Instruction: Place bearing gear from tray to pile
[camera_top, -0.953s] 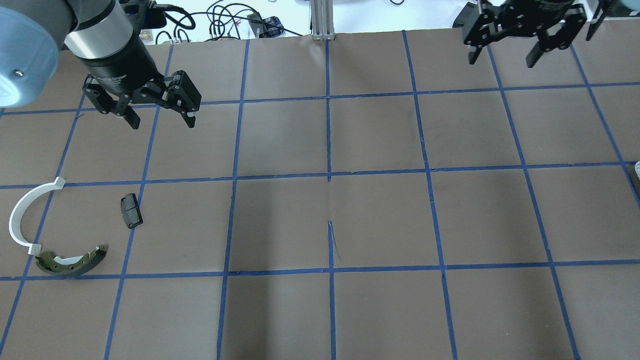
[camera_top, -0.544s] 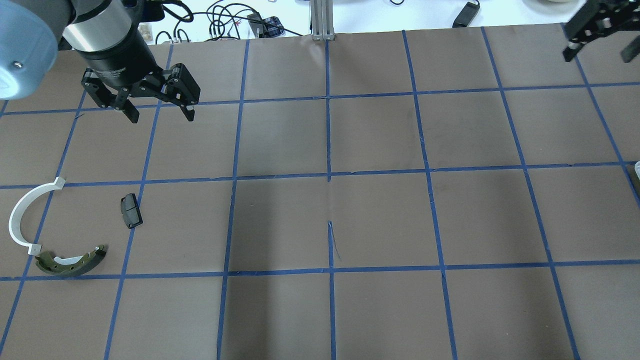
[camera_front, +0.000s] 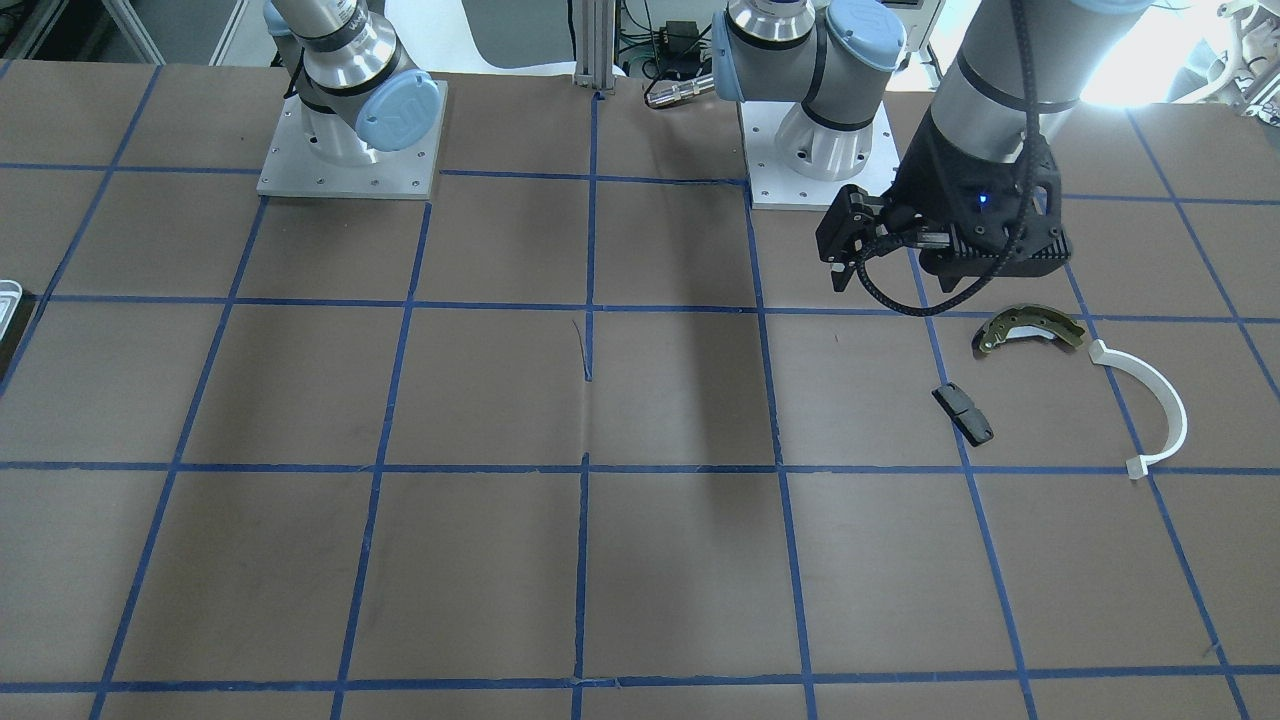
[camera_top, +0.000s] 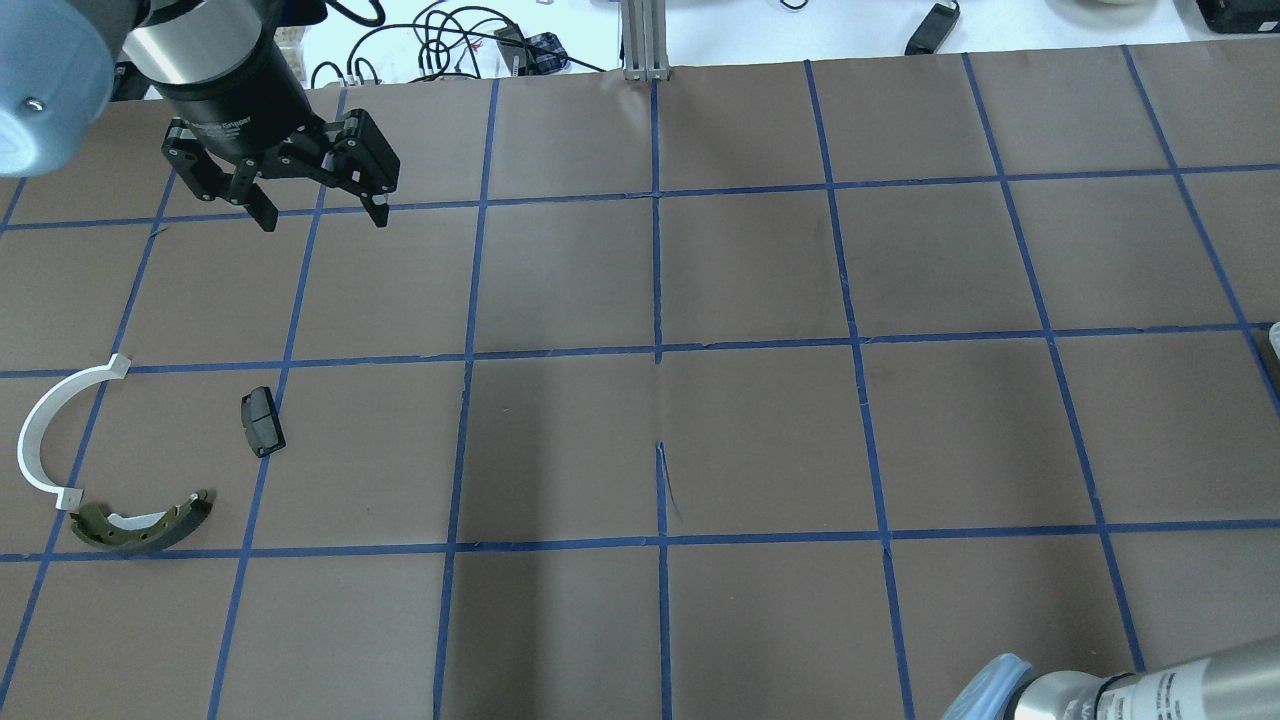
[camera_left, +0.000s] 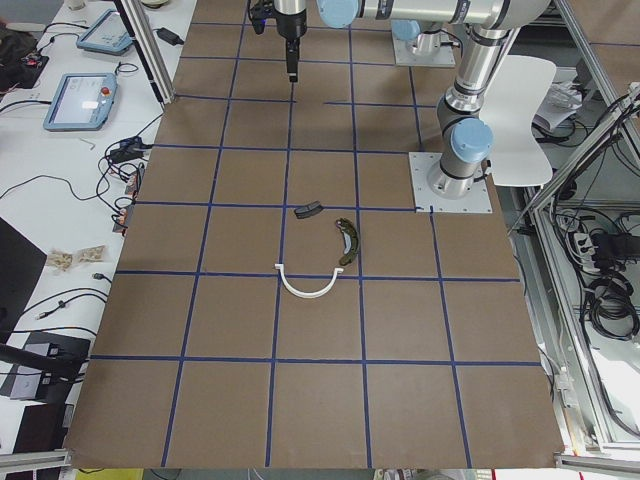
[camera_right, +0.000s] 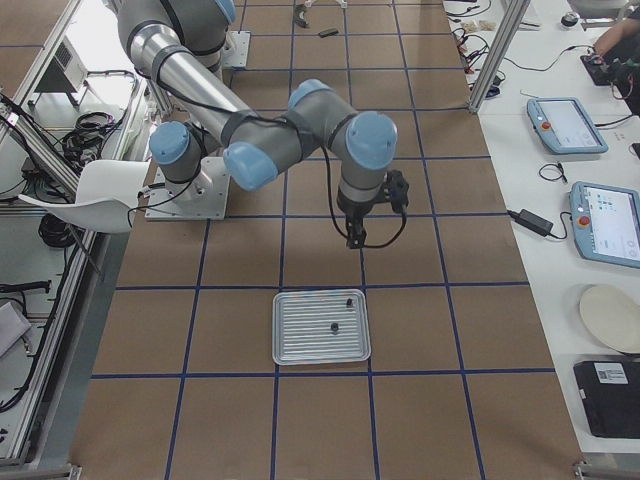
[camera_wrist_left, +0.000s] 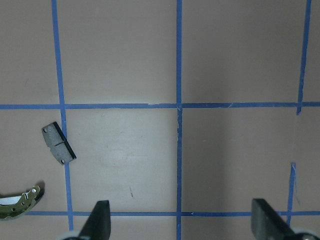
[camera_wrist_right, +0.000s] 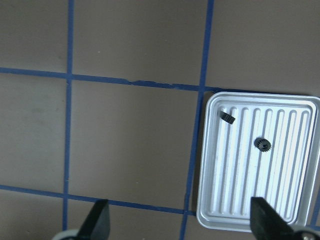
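The silvery ribbed tray (camera_wrist_right: 300, 210) lies at the right of the right wrist view and holds two small black gears: one flat (camera_wrist_right: 262, 144), one on its side (camera_wrist_right: 227, 117). It also shows in the exterior right view (camera_right: 300, 350). My right gripper (camera_wrist_right: 181, 222) is open and empty, above the table just beside the tray. The pile is the olive brake shoe (camera_top: 145, 525), the white arc (camera_top: 45, 430) and the black block (camera_top: 262, 421). My left gripper (camera_top: 324, 220) is open and empty, hovering farther back than the pile.
The table is brown paper with a blue tape grid (camera_top: 658, 350). Cables and a metal post (camera_top: 645, 40) sit along the far edge. The right arm's elbow (camera_top: 1100, 690) enters the overhead view at the bottom right. Both arm bases (camera_front: 350, 150) stand on the robot's side.
My right gripper has moved right and left the overhead view; its elbow now shows at the bottom right. My left gripper has drifted slightly toward the far edge, still open.
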